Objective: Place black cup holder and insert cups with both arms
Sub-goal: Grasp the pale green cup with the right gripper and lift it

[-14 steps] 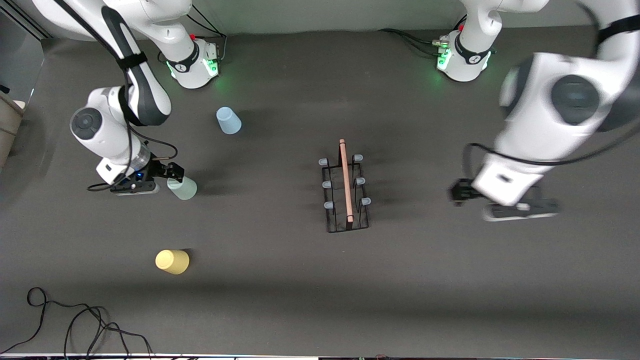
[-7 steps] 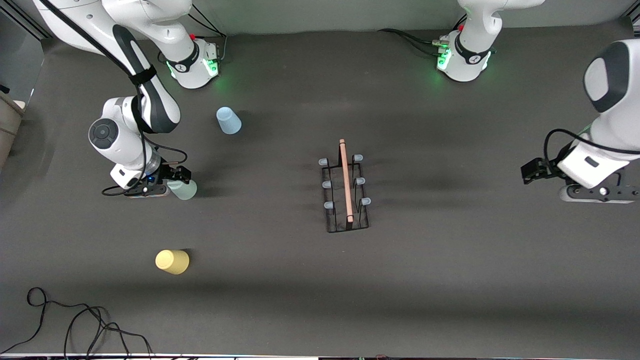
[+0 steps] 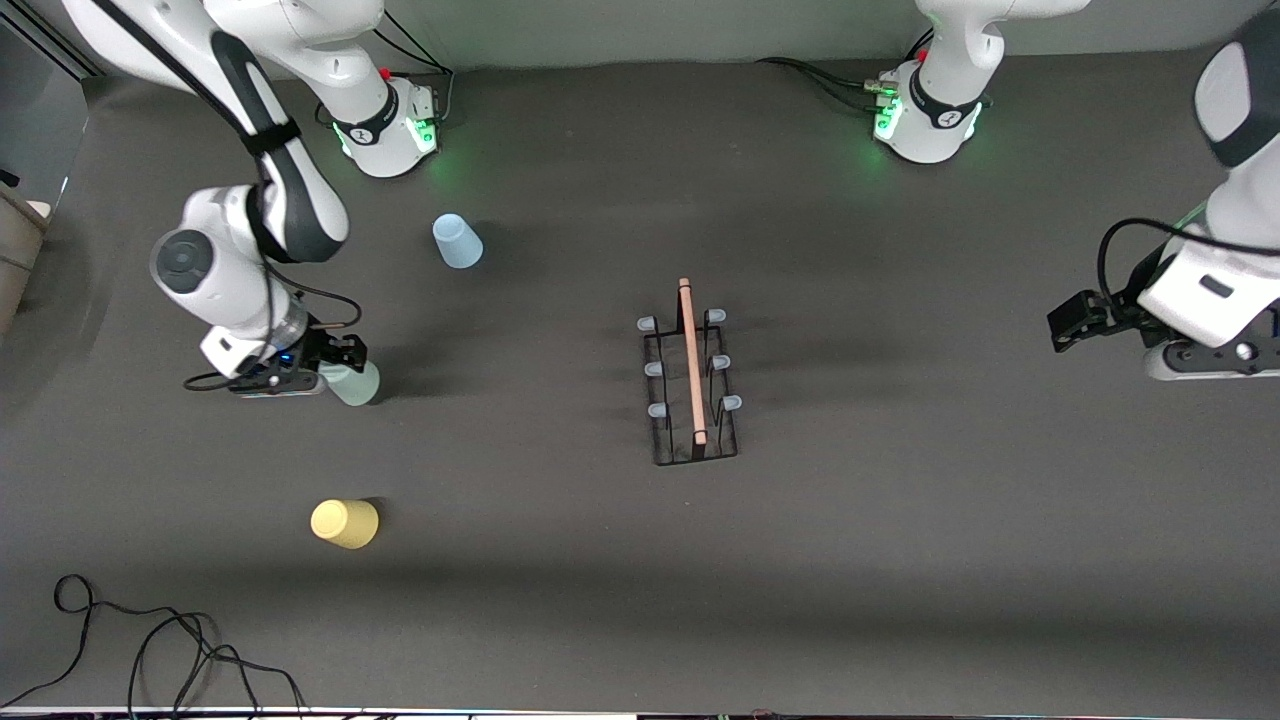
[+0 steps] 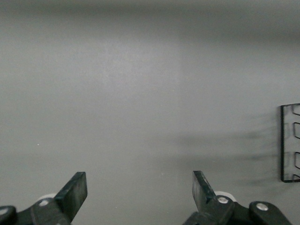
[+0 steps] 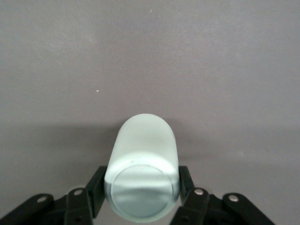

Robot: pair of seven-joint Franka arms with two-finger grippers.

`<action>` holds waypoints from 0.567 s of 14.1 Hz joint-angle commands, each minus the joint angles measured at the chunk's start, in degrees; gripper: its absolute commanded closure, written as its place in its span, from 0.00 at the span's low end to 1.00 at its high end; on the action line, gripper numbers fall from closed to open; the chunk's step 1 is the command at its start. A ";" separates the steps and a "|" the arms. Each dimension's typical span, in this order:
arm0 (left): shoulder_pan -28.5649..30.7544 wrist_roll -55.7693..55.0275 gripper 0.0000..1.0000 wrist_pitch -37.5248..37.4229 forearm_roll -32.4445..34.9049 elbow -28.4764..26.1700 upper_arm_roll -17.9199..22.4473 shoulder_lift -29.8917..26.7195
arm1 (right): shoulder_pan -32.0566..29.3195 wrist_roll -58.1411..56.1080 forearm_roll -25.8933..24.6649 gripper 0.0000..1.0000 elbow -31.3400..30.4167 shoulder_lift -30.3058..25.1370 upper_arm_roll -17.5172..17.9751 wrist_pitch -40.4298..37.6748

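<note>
Front view shows the right hand (image 3: 335,375) clenched on the pale green cup (image 3: 352,383), the black cup holder (image 3: 690,385) mid-surface toward the left arm's end, where the left hand (image 4: 139,197) waits released.

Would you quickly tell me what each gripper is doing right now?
Left gripper: open, holding nothing, waiting at the left arm's end of the table.
Right gripper: shut on the pale green cup.
</note>
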 commanded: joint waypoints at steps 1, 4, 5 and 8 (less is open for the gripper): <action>-1.89 -1.37 0.00 -1.77 -0.37 3.83 0.41 0.77 | 1.65 7.21 -0.28 1.00 13.80 -3.28 0.28 -21.98; -1.81 -1.55 0.00 -2.90 -0.81 5.07 0.41 1.04 | 7.00 21.60 3.40 1.00 24.91 -2.66 0.19 -34.18; -1.46 -1.37 0.00 -4.04 -1.16 5.33 0.50 1.13 | 9.28 27.05 3.76 1.00 27.20 -2.49 0.28 -35.94; 1.16 -0.68 0.00 -4.23 -5.89 5.59 2.42 2.00 | 18.94 45.93 5.43 1.00 33.09 -0.12 0.28 -36.75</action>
